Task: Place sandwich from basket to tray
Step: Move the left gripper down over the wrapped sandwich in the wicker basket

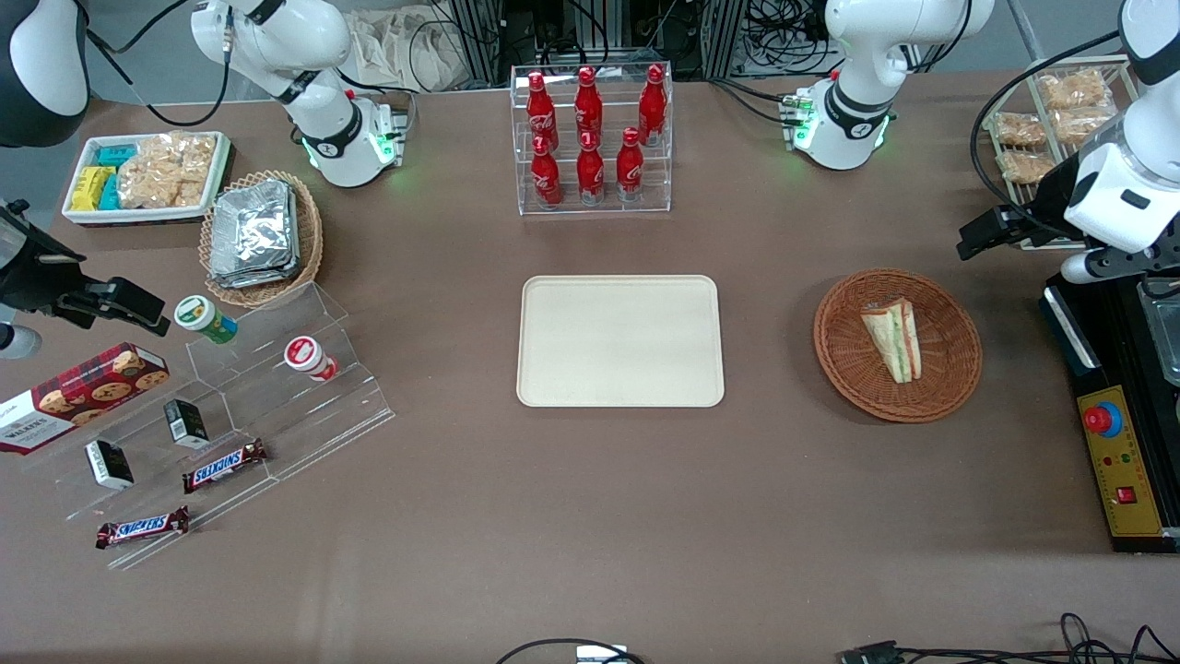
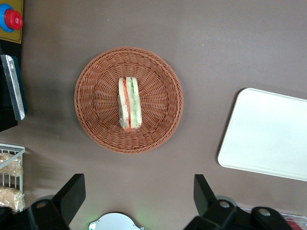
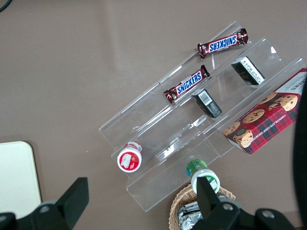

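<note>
The sandwich [image 1: 892, 339] [image 2: 129, 103], a pale wedge with green and pink-red layers, lies in the middle of the round reddish-brown basket [image 1: 839, 369] [image 2: 96, 120]. The cream tray [image 1: 619, 341] [image 2: 268, 134] lies flat mid-table with nothing on it, beside the basket toward the parked arm's end. My left gripper [image 1: 982, 238] [image 2: 139, 196] hangs high above the table, farther from the front camera than the basket and toward the working arm's end. It is open, its black fingers [image 2: 72, 196] spread wide with table and a white robot arm's base in view between them.
A black control box with a red button [image 1: 1120, 461] stands beside the basket at the working arm's end. A wire rack of pastries [image 1: 1051, 129] is near it. A clear rack of red bottles [image 1: 590, 138], a tan basket of foil packs [image 1: 263, 235] and acrylic snack steps [image 1: 240, 406] stand farther off.
</note>
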`<state>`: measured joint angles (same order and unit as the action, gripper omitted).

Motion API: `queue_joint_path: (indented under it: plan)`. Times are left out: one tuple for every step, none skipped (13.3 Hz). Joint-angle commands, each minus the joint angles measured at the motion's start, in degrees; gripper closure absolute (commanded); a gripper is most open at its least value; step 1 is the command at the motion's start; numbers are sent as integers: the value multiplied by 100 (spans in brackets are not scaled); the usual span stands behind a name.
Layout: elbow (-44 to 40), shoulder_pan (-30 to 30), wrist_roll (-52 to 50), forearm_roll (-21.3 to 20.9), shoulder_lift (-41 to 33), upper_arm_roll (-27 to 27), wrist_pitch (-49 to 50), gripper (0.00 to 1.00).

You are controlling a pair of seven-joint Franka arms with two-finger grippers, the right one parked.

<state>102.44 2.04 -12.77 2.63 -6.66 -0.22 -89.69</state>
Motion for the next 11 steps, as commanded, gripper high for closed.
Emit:
queue_joint_path:
  plan:
    - [-93, 7, 126, -69, 34, 13, 128, 0]
    - [-110, 16, 117, -70, 42, 13, 127, 0]
    - [-84, -1, 108, -18, 42, 22, 118, 0]
    - [-40, -1, 117, -34, 42, 22, 127, 0]
    - [117, -1, 117, -61, 25, 31, 92, 0]
    - [441, -1, 108, -78, -54, 40, -125, 0]
    - [1009, -1, 108, -113, -228, 40, -606, 0]
    - [1668, -10, 108, -218, -422, 57, -1264, 0]
    - [2266, -10, 108, -384, -528, 179, -1897, 0]
    - [2681, -10, 108, -421, -529, 224, -2434, 0]
    - [2937, -10, 108, -430, -433, 242, -2874, 0]
